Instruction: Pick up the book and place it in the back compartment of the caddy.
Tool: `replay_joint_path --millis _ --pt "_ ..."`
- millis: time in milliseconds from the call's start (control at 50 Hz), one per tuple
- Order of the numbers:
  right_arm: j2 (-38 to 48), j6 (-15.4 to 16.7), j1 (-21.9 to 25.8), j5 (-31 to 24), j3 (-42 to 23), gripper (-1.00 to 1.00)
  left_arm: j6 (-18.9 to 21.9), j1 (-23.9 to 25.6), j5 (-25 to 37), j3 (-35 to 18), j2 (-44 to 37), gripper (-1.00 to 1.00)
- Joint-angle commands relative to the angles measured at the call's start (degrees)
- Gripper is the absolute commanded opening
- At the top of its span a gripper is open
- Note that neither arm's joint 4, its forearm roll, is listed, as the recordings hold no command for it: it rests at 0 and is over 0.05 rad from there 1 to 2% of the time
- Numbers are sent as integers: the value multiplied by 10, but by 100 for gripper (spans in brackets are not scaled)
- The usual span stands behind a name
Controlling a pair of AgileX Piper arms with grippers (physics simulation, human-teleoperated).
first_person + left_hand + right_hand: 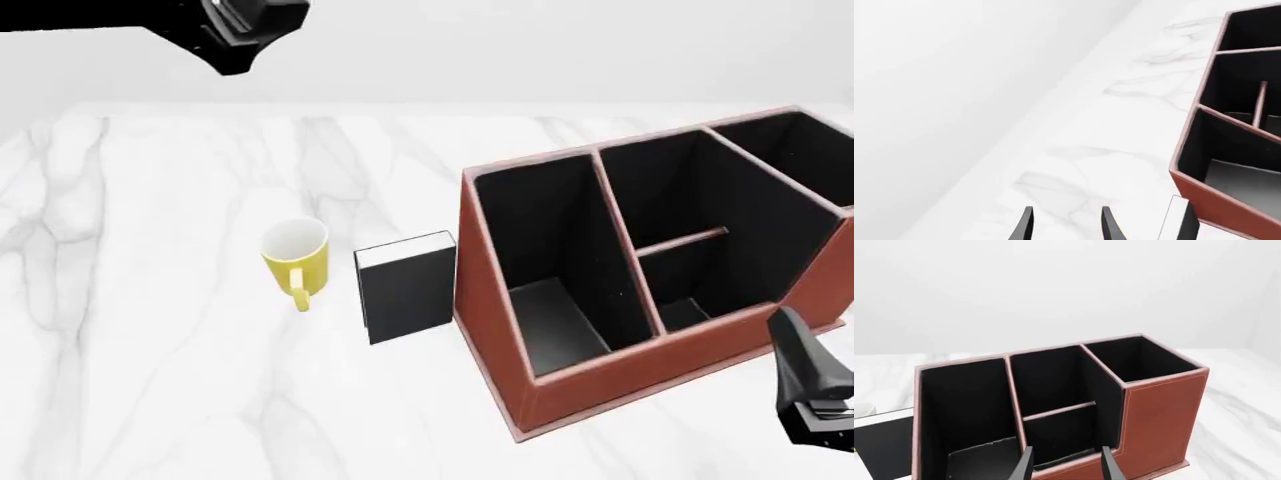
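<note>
The black book point(407, 290) with white page edges rests on the table close beside the left wall of the reddish-brown caddy point(497, 330). The caddy's middle section is split by a low divider point(681, 242), and the back compartment point(674, 190) lies beyond it with nothing in it. My left gripper point(1067, 227) hangs open high over the table's far left, with a corner of the book point(1179, 220) and the caddy point(1217, 205) off to one side. My right gripper point(1067, 466) stands open just in front of the caddy point(1161, 415), facing the middle section. The book point(881, 440) shows beside the caddy.
A yellow mug point(296, 262) stands left of the book. The left arm point(234, 30) reaches in at the top left and the right gripper point(814, 390) sits at the lower right corner. White marble table point(160, 380) spreads to the left and front.
</note>
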State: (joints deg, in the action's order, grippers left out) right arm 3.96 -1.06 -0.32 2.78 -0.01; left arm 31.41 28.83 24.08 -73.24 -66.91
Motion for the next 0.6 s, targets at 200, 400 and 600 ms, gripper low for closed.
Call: replay_joint_path --millis 200,400,600 --pt "1 1 2 2 0 100 67 46 34 -58 -162 100" --pt "17 0 1 16 0 100 67 59 11 -25 -187 100" --pt "11 2 0 9 0 100 58 72 -7 2 -184 100"
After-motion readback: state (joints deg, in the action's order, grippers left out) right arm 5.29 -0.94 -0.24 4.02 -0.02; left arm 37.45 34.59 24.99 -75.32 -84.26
